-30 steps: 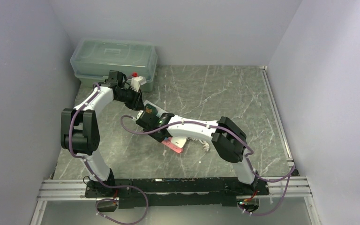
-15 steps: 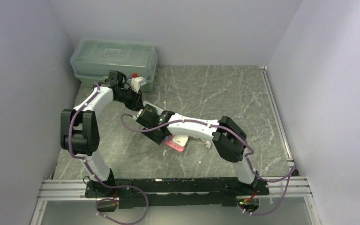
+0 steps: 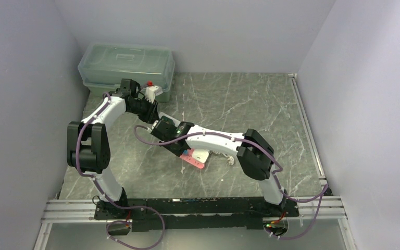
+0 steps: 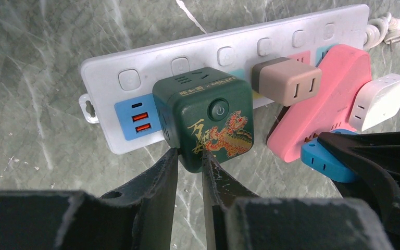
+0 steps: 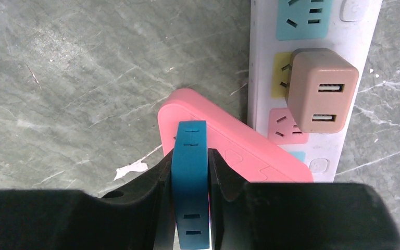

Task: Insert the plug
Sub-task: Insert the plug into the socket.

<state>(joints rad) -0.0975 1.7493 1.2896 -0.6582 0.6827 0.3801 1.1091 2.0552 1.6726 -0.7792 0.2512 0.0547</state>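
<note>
R gripper (image 5: 190, 155): jaws clamped tight on blue plug (image 5: 190, 136), held edge-on between both fingers, slotted front end poking past the tips. The plug is at the near corner of pink strip (image 5: 229, 146), on or just above it; contact not clear.

Pink strip: lies at an angle, far end overlapping white power strip (image 5: 263, 62); white adapter (image 4: 383, 99) seated on it.

White power strip: beige USB charger (image 5: 320, 91) in one outlet, green cube adapter (image 4: 208, 114) w/ dragon print in another.

L gripper (image 4: 189, 166): jaws nearly closed, tips at lower corner of green cube adapter.

All on grey marble table (image 3: 229, 99); lidded clear bin (image 3: 127, 62) at far-left corner.
</note>
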